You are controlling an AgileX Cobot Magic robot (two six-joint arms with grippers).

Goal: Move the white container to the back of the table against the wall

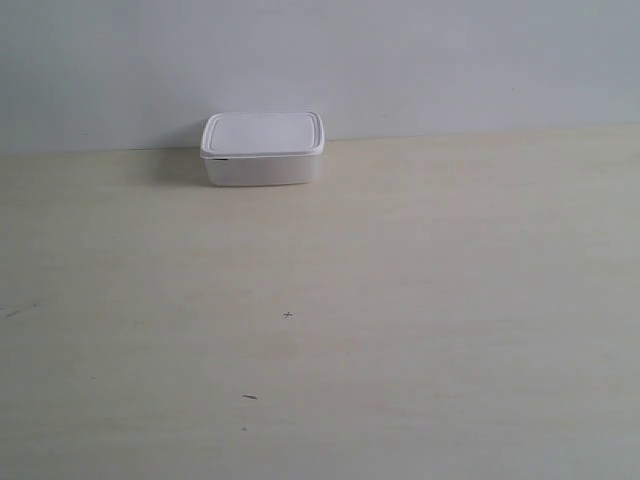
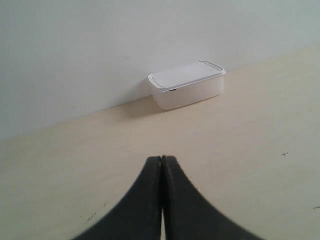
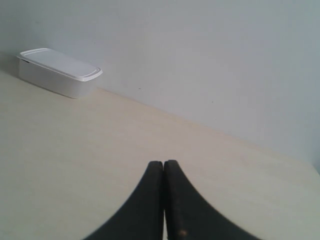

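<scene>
The white container [image 1: 263,148] is a shallow lidded box standing at the back of the pale cream table [image 1: 400,300], its rear side against the grey-blue wall [image 1: 400,60]. It also shows in the left wrist view as the white container [image 2: 187,84] and in the right wrist view as the white container [image 3: 59,71], both times far ahead of the jaws. My left gripper [image 2: 162,159] is shut on nothing, hovering over bare table. My right gripper [image 3: 163,163] is likewise shut and empty. Neither arm appears in the exterior view.
A few tiny dark specks [image 1: 288,315] mark the table's near half. The wall [image 3: 225,60] runs along the whole back edge. The table's far corner [image 3: 312,167] shows in the right wrist view.
</scene>
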